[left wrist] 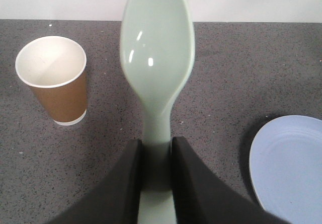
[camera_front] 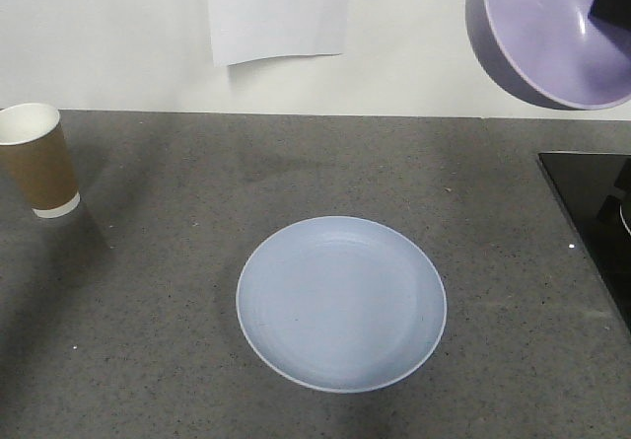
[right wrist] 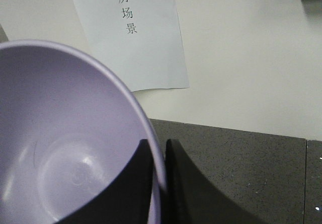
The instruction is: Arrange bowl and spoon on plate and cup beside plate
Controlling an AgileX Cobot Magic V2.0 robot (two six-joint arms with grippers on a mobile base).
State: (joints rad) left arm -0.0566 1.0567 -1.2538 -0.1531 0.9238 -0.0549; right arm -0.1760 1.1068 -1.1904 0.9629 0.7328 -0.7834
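The pale blue plate [camera_front: 341, 303] lies bare on the grey counter, its edge also in the left wrist view as plate [left wrist: 289, 168]. The brown paper cup [camera_front: 37, 160] stands upright at the far left, seen again as cup [left wrist: 54, 79]. My left gripper [left wrist: 156, 148] is shut on the handle of the mint-green spoon [left wrist: 157, 58], whose head points away, held above the counter between cup and plate. The lavender bowl [camera_front: 557, 30] hangs high at the upper right, tilted. My right gripper [right wrist: 160, 151] is shut on the rim of the bowl [right wrist: 60, 148], one finger inside, one outside.
A black glossy panel [camera_front: 592, 207] lies on the counter at the right edge. A white paper sheet [camera_front: 279, 10] with printed characters hangs on the back wall, also seen as paper sheet [right wrist: 133, 38]. The counter ends at that wall.
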